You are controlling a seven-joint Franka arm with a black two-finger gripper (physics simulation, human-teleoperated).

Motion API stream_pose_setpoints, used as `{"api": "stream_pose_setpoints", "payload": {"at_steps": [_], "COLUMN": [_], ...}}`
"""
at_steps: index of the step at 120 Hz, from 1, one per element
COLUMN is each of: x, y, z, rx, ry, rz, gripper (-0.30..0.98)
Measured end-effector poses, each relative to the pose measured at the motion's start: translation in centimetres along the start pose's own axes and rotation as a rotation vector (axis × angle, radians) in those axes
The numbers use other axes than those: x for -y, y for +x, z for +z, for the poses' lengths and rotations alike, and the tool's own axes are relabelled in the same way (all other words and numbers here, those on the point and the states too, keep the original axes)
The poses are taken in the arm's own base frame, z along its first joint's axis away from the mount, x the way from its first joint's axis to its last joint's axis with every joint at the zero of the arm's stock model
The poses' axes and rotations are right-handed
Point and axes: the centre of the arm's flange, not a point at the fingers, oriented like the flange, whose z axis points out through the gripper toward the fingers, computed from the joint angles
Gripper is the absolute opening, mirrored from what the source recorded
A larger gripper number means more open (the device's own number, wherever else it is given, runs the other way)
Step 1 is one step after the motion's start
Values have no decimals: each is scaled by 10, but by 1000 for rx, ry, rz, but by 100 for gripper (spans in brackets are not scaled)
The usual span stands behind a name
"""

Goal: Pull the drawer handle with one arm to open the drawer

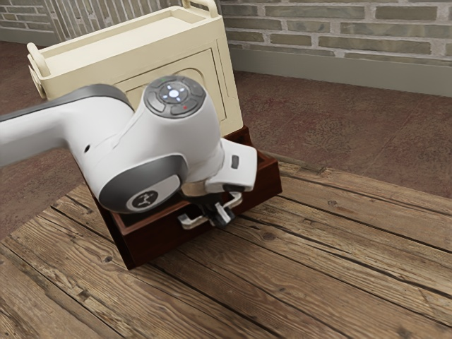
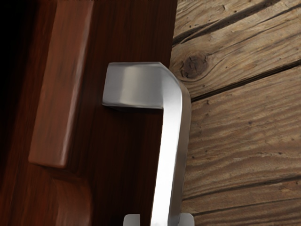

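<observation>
Pincer (image 2: 159,220) open around the bar of the handle (image 2: 170,150), one finger on each side, gap visible on the drawer-front side, so not clamped; probably set that way so the inner finger can hook the bar and draw it outward. Handle is on the front of the drawer (image 1: 168,236), just above the wooden surface (image 1: 318,272); drawer looks partly out, inside visible behind its front.
</observation>
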Motion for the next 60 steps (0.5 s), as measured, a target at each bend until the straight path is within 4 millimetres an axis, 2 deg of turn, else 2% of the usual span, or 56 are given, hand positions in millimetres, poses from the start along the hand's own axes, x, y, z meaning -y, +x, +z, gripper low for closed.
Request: {"api": "stream_pose_setpoints", "payload": {"at_steps": [60], "x": [-31], "y": [-2], "z": [-12], "rx": [-13], "ry": [-4], "rz": [37], "gripper": [-10]}}
